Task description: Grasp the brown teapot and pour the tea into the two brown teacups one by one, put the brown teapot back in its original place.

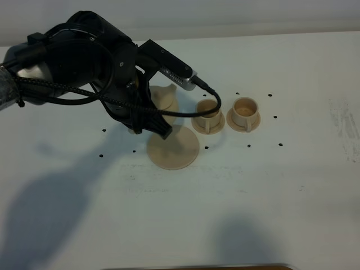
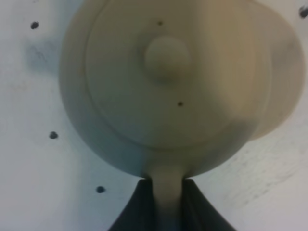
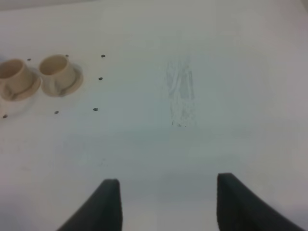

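Note:
My left gripper [image 2: 167, 186] is shut on the loop handle of the brown teapot [image 2: 163, 82], seen from above with its knobbed lid. In the high view the teapot [image 1: 163, 97] is mostly hidden behind the black left arm [image 1: 84, 62]. It is held in the air just behind and left of the large flat saucer [image 1: 172, 147], not on it. The saucer's edge also shows past the pot in the left wrist view [image 2: 285, 82]. Two teacups on small saucers stand to the right: the nearer cup [image 1: 207, 115] and the farther cup [image 1: 244, 112]. My right gripper [image 3: 168, 202] is open and empty over bare table.
Small black dots mark the white table [image 1: 292, 185] around the cups and saucer. A scuffed patch [image 1: 344, 126] lies at the far right. The right wrist view shows both cups [image 3: 57, 72] far off to one side.

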Controlling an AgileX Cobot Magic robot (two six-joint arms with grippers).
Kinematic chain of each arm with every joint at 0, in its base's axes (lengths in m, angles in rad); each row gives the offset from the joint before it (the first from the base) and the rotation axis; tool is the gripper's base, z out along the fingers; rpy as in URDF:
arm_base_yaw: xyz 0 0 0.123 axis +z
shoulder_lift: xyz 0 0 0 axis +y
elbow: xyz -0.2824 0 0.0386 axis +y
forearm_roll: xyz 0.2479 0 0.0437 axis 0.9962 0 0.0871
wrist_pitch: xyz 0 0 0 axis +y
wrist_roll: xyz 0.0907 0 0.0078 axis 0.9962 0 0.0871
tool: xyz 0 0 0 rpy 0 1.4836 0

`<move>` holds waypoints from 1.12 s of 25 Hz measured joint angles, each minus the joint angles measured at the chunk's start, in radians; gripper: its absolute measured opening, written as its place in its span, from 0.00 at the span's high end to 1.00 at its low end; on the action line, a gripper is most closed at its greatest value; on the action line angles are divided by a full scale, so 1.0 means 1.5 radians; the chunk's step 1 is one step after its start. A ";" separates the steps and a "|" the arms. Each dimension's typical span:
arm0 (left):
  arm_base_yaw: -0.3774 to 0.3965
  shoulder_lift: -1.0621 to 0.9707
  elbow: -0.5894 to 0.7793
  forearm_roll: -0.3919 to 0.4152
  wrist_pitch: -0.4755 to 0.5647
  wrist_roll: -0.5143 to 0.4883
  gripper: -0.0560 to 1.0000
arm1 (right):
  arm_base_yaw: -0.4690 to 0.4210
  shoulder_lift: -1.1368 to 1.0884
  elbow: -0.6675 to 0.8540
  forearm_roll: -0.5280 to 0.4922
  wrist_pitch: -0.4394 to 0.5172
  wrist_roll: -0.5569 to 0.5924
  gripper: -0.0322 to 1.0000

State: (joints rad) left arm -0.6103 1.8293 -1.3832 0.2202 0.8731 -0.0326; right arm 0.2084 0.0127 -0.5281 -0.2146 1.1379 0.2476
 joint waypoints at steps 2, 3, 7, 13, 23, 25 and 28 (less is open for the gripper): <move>0.006 0.000 0.000 -0.003 0.001 0.031 0.79 | 0.000 0.000 0.000 0.000 0.000 0.000 0.55; 0.010 0.000 0.000 -0.005 0.001 0.043 0.79 | 0.000 0.000 0.000 0.000 0.000 0.000 0.55; 0.024 0.000 0.000 -0.014 0.001 0.106 0.79 | 0.000 0.000 0.000 0.000 0.000 0.000 0.55; 0.044 0.000 0.000 -0.027 -0.006 0.229 0.79 | 0.000 0.000 0.000 0.000 0.000 0.000 0.55; 0.071 0.000 -0.006 -0.036 -0.052 0.359 0.79 | 0.000 0.000 0.000 0.000 0.000 0.000 0.55; 0.076 0.005 -0.023 -0.037 -0.052 0.382 0.79 | 0.000 0.000 0.000 0.000 0.000 0.000 0.55; 0.077 0.019 -0.053 -0.042 -0.050 0.417 0.79 | 0.000 0.000 0.000 0.000 0.000 0.000 0.55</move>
State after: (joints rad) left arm -0.4952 1.8575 -1.4629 0.1573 0.7986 0.5936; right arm 0.2084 0.0127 -0.5281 -0.2146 1.1379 0.2476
